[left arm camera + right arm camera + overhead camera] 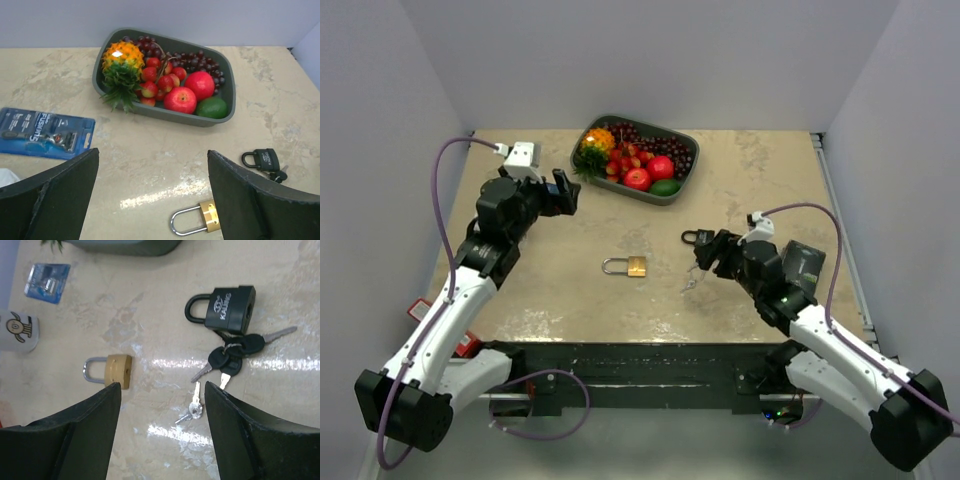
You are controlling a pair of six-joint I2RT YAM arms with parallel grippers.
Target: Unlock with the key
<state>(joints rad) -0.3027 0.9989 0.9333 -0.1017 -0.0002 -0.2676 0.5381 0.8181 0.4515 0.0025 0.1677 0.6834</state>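
A brass padlock [636, 266] with a steel shackle lies mid-table; it also shows in the left wrist view [210, 216] and the right wrist view [118, 371]. Two small silver keys [195, 407] on a ring lie to its right on the table [770, 190], near my right gripper. A black padlock [230, 302] with several black-headed keys [232, 352] lies beyond them. My right gripper [162, 390] is open and empty, just above the silver keys. My left gripper [152, 155] is open and empty, raised at the left, pointing toward the fruit tray.
A grey tray [682, 185] of toy fruit stands at the back centre. A blue razor package [45, 132] lies at the left. A white mug [17, 330] with a figure stands near it. The black padlock also shows in the top view [692, 238].
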